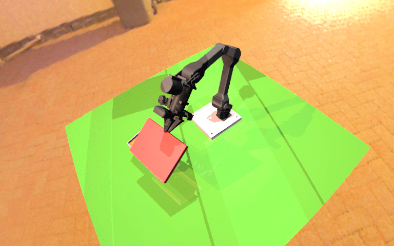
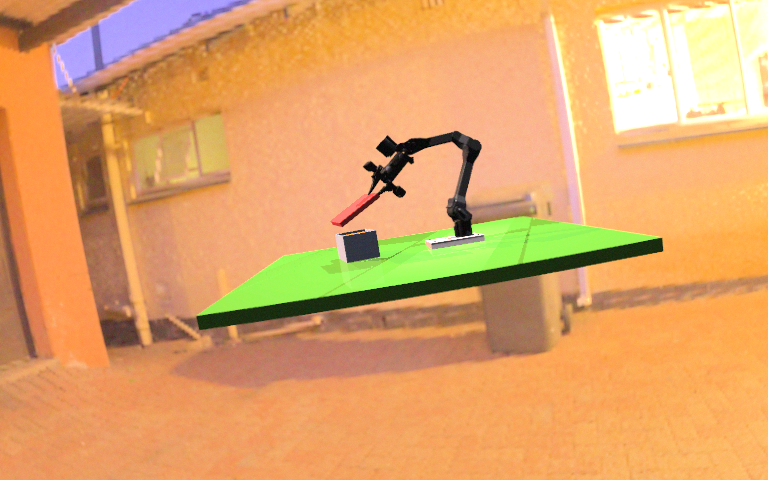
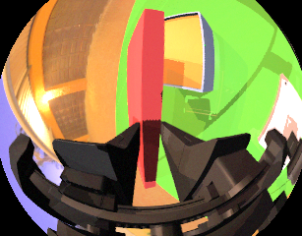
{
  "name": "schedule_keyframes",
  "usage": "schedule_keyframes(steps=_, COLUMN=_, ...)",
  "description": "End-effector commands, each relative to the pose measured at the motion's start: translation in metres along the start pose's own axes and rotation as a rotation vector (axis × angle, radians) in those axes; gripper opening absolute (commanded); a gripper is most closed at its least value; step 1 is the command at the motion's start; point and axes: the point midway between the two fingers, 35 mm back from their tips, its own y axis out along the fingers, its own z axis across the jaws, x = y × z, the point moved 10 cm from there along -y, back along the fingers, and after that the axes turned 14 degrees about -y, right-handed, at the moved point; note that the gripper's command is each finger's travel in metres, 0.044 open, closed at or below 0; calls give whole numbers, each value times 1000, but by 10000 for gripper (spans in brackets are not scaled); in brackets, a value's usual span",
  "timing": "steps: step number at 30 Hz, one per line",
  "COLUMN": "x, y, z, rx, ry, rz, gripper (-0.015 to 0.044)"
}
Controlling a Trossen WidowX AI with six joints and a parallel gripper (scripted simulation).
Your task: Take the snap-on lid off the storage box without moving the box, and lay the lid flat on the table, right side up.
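Note:
My gripper (image 1: 166,130) (image 2: 374,193) (image 3: 150,126) is shut on the near edge of the red lid (image 1: 155,149) (image 2: 353,209) (image 3: 152,74). The lid is in the air, clear of the box, and tilted steeply, its far edge lower than the gripped edge. The storage box (image 2: 359,246) (image 3: 209,54) stands upright and open on the green table (image 1: 238,195) (image 2: 578,249) (image 3: 239,29), with blue-grey and white walls and an orange inside. In the top view the lid hides most of the box; only a corner shows at its left.
The arm's white base plate (image 1: 211,132) (image 2: 456,240) (image 3: 280,108) sits on the table to the right of the box in the top and exterior views. A thin pale rectangular outline (image 1: 170,192) is on the table below the lid in the top view.

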Motion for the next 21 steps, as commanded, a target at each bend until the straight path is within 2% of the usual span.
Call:
schedule_keyframes(steps=1, x=-6, y=-4, z=3, rx=16, ry=4, rz=-8, gripper=0)
schedule_keyframes(steps=21, x=-45, y=-5, z=11, rx=16, ry=7, rz=-5, gripper=0)
